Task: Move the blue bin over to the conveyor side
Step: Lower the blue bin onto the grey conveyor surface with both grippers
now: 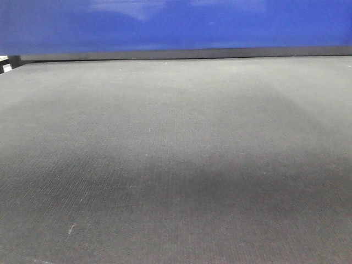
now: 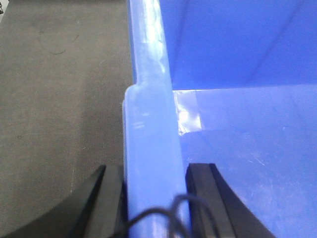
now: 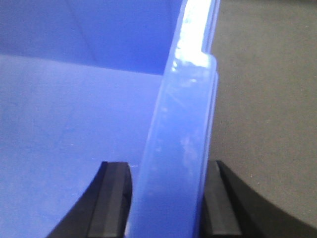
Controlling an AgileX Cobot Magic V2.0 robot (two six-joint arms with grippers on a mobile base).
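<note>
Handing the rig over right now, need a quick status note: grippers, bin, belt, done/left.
Left gripper: shut on the rim of the blue bin, one finger inside the wall, one outside.
Right gripper: shut on the opposite rim in the same way.
Bin: in the front view it spans the far edge of the conveyor. Both wrist views show belt just outside its walls. I cannot tell whether it is lifted or resting.
Done: two-handed grasp.
Left: carry the bin to the conveyor side, set it down, open both grippers.
</note>
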